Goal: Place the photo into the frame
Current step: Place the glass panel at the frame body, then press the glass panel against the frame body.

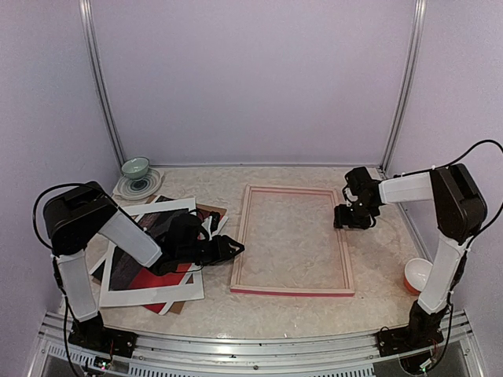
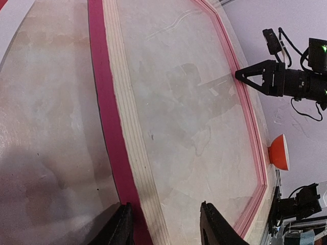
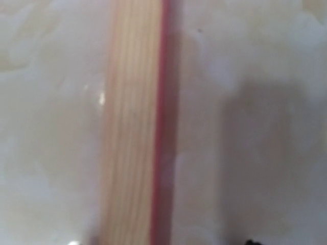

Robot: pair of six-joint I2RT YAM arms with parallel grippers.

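One frame [image 1: 292, 239] lay flat near one photo [image 1: 159, 279]; the left gripper [image 1: 235, 250] straddled its rail, jaws apart, while the right gripper [image 1: 351, 221] hung over another, jaws also apart.

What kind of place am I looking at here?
Probably a lab's robot test booth: plain lilac walls around a marbled table, left arm and right arm bolted to its near edge, a pink frame as prop.

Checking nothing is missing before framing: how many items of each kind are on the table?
Frame: 1
Photo: 1
White mat board: 1
Brown backing board: 1
Bowls: 2, the green bowl and the orange bowl
Plate: 1
Total: 7
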